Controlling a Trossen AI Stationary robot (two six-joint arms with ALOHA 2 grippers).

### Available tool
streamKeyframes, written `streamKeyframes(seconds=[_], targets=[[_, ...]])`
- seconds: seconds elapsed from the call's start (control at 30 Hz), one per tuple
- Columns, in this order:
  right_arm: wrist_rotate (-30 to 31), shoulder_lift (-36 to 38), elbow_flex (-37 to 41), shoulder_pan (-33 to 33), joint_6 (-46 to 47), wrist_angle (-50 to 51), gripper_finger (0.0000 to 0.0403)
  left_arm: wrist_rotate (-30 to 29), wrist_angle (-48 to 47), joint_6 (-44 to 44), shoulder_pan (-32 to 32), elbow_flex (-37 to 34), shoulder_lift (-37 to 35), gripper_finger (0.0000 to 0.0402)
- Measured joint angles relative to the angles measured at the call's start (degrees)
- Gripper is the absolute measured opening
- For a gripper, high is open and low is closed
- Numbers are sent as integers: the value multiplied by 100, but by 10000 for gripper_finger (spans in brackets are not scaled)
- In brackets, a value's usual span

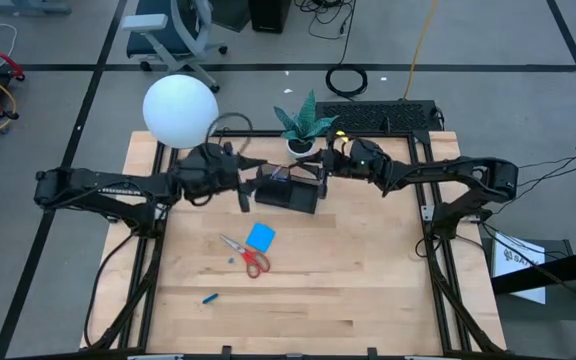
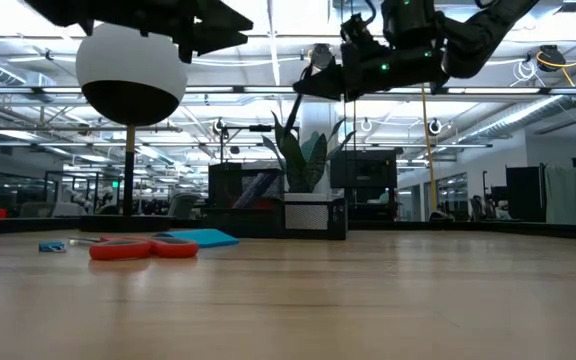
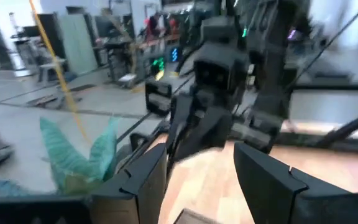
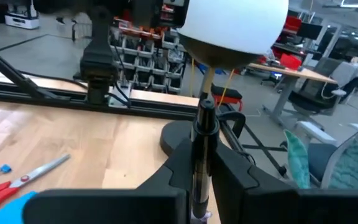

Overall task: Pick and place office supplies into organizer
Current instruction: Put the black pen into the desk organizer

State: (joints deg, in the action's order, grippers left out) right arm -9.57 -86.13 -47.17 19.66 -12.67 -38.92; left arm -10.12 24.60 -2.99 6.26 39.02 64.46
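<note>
The black organizer [image 1: 288, 190] stands at the table's far middle, between my two grippers. My left gripper [image 1: 245, 190] hovers above its left end, open, with nothing between its fingers [image 3: 143, 180]. My right gripper [image 1: 326, 168] hovers above the organizer's right end, shut on a black pen [image 4: 204, 124]. The red-handled scissors [image 1: 247, 255], the blue note pad [image 1: 260, 236] and a small blue piece [image 1: 210, 297] lie flat on the wood nearer the front. My right gripper pinches the black pen between its two fingers [image 4: 182, 168]. The pen's free end [image 4: 205, 107] sticks out past the fingertips. The fingers are about level and come from the table's right. The pen is lifted clear of the table.
A white pot with a green plant [image 1: 303, 140] stands just behind the organizer. A lamp with a white globe [image 1: 180, 110] and a round black base [image 4: 179, 137] stands at the far left. Bare wood stretches toward the near edge.
</note>
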Motion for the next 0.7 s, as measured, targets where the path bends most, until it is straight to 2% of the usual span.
streamKeyframes(seconds=[0.13, 0.4, 0.7], targets=[[-106, -202, -226, 37, 139, 102, 28, 863, -21, 189, 362, -271, -453, 195], [-99, -631, -536, 110, 201, 242, 28, 887, -87, 224, 509, -636, -1049, 195], [-104, -1351, -776, 151, 151, 232, 28, 879, -66, 418, 529, -660, -1129, 195]])
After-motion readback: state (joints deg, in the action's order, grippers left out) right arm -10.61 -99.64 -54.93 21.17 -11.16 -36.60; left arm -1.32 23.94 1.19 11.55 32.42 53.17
